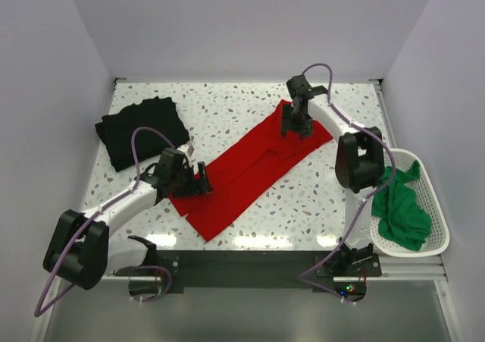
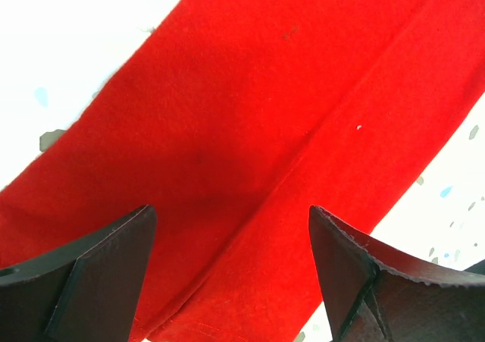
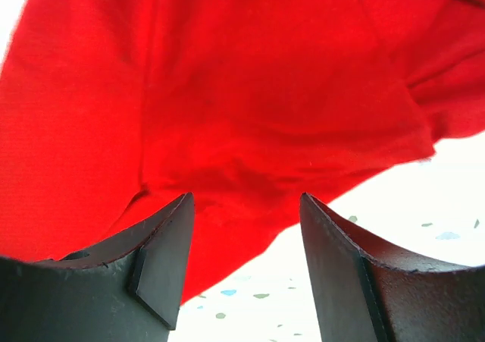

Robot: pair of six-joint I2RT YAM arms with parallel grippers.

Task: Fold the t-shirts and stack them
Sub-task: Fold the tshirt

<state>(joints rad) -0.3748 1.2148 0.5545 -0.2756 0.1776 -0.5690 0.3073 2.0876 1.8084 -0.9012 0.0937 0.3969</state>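
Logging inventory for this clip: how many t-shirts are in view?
3: the red t-shirt spread in the middle, the black t-shirt folded at the far left, the green t-shirt bunched in the basket, which could hide more.

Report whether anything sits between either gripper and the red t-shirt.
Nothing visible does. The left gripper and the right gripper each stand open directly over the red t-shirt, with no other object in the gap between their fingers.
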